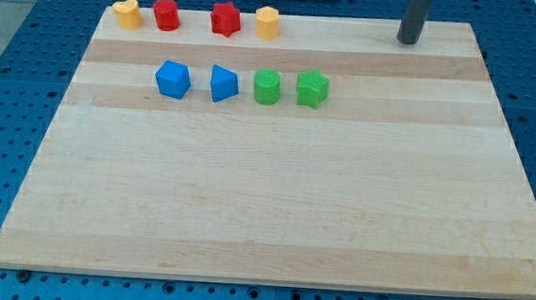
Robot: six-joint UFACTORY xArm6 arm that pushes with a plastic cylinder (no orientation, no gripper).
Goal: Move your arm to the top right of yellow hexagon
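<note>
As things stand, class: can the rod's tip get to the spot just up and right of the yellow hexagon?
Probably yes. My tip sits at the view's top right, and only bare board lies between it and the yellow hexagon; the red star is beyond.

cam: 1 view only | you look down at a slant from board's near edge | whole wooden board (273, 217) in frame, mid-range | far edge at view's top
</note>
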